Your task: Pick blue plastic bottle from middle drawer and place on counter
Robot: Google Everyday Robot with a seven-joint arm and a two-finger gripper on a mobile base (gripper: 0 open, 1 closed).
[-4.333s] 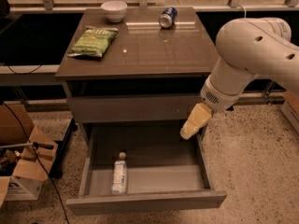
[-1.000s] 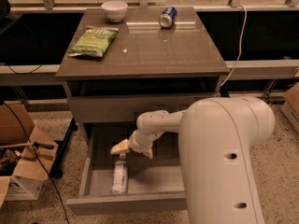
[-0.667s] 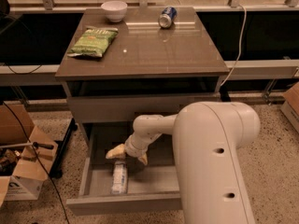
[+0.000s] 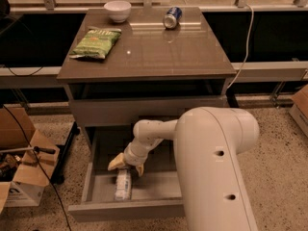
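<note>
While your gripper point(image 4: 127, 166) hangs inside the middle drawer point(image 4: 88, 177), fingers point(image 4: 115, 163) spread wide, blue plastic bottle point(image 4: 123, 186) lying flat on the drawer floor at its 6 o'clock, contact you cannot tell.

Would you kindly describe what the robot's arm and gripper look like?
The arm is smooth, glossy white, built of thick rounded segments; its large near link shows two small dark round holes. No cables or markings show. The gripper, above the blue plastic bottle in the middle drawer, has two pale yellow fingers, open.
</note>
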